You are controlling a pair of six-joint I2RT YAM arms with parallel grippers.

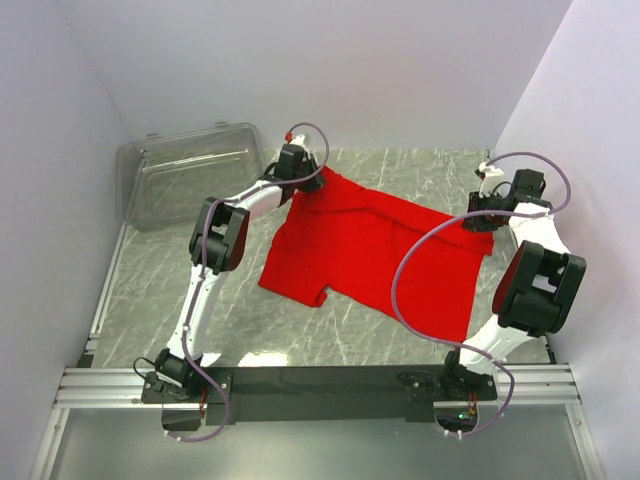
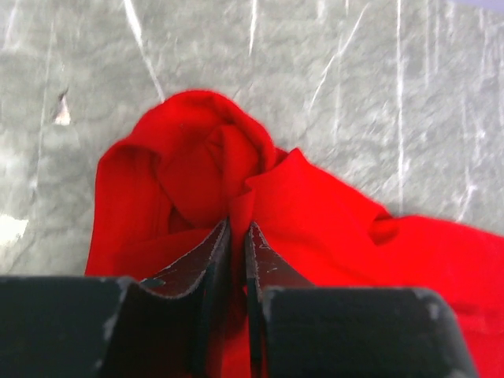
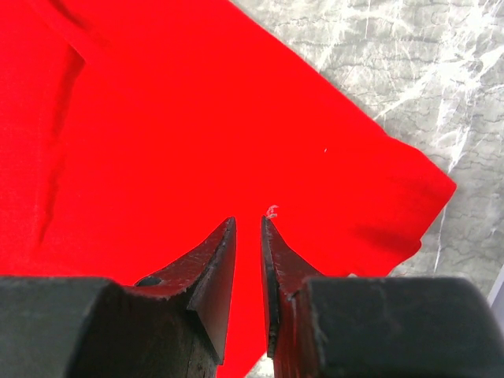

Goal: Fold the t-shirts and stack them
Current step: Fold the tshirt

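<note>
Grey marbled table (image 1: 300,340) is carrying the plain red t-shirt (image 1: 380,255) at centre, lying mostly flat, bunching into a hump at 11 o'clock. There the left gripper (image 2: 238,232) is pinching a fold. At 2 o'clock the right gripper (image 3: 249,224) is hovering over the smooth corner.

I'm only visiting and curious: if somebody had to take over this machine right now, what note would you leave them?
Left gripper: closed on a bunched edge of the red t-shirt, at its far left corner.
Right gripper: slightly open above the cloth near its far right corner.
Things: the shirt lies mostly flat on the table; a clear bin sits at the far left.
Done: far left corner gripped.
Left: no fold shows yet; fold it, then stack.
</note>
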